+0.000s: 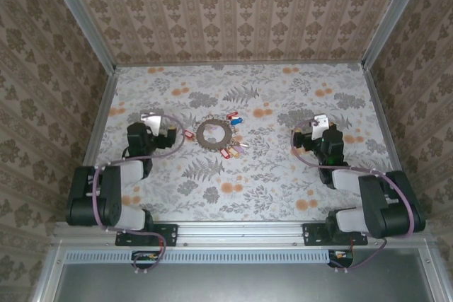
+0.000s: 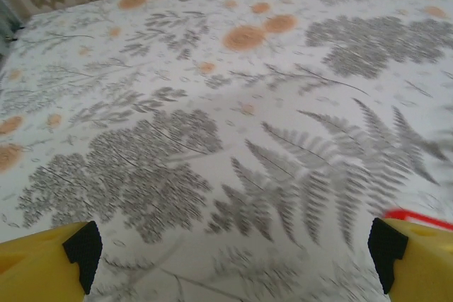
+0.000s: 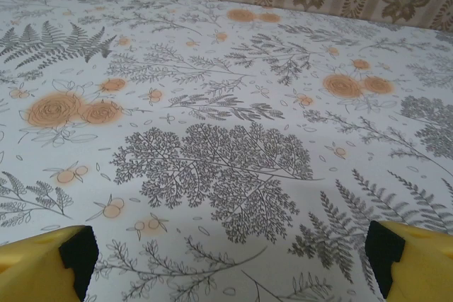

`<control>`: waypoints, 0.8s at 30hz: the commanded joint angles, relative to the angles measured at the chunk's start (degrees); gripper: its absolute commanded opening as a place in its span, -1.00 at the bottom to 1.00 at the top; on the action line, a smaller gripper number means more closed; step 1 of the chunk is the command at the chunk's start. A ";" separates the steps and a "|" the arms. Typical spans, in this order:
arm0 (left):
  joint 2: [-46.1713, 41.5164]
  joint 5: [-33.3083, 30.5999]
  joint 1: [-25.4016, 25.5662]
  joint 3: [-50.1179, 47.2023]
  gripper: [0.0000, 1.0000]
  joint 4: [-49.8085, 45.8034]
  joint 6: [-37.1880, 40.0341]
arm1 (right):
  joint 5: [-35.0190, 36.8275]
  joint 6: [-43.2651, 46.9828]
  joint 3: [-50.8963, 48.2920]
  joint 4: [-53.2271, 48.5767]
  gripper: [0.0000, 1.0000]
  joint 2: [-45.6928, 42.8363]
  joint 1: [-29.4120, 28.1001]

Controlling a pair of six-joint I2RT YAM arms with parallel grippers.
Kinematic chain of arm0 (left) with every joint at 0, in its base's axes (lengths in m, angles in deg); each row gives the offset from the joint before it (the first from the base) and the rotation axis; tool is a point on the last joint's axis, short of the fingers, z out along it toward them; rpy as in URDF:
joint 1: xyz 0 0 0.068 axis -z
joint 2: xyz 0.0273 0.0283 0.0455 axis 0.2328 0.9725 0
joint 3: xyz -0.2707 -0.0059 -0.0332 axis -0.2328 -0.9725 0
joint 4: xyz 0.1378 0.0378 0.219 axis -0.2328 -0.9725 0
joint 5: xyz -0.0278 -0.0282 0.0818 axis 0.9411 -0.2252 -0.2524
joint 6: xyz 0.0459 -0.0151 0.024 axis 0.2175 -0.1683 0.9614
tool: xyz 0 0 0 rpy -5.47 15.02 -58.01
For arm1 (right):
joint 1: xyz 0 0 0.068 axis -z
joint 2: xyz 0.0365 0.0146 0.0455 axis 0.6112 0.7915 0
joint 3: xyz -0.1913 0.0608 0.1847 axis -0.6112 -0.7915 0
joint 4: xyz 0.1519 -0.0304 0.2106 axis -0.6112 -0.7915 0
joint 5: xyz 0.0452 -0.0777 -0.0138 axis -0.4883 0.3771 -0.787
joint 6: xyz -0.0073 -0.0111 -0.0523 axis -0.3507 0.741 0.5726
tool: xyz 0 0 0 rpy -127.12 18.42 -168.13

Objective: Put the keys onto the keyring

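Note:
The keyring, a dark grey-brown wreath-like ring, lies flat on the floral table just left of centre. Small keys with coloured tags lie loose around its right side: a red one and a blue one above, and red, yellow and purple ones below. My left gripper hangs just left of the ring, open, with nothing between its fingers. A red sliver of a key tag peeks above its right finger. My right gripper stands well to the right, open over bare cloth, with its fingers wide apart.
The table is covered in a floral and fern print cloth. Patterned walls close in the back and both sides. Both arm bases sit on the rail at the near edge.

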 commanded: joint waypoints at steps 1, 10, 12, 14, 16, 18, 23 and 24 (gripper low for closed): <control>4.90 0.92 -3.47 0.23 1.00 8.89 -4.23 | -1.21 -3.66 0.39 10.87 0.99 4.97 2.09; 4.77 -1.04 -2.90 1.43 1.00 6.16 -4.43 | -2.29 -4.62 6.60 4.48 0.99 10.18 3.49; 4.79 -1.13 -2.86 1.43 1.00 6.16 -4.35 | -1.53 -5.21 7.69 1.49 0.99 9.77 3.46; 4.73 -1.34 -2.73 1.34 1.00 6.34 -4.34 | -1.43 -5.26 7.37 1.89 0.99 9.49 3.57; 4.56 -1.50 -2.71 0.98 1.00 6.80 -4.34 | -0.80 -5.61 7.39 1.77 0.99 9.39 3.51; 4.49 -1.67 -2.72 0.83 1.00 7.11 -4.30 | 0.52 -6.05 7.81 1.09 0.99 9.42 3.49; 4.43 -1.63 -2.68 0.81 1.00 7.01 -4.35 | 0.59 -6.05 7.83 1.12 0.99 9.51 3.48; 4.38 -1.66 -2.68 0.81 1.00 7.01 -4.40 | 0.59 -6.03 7.79 1.12 0.99 9.40 3.48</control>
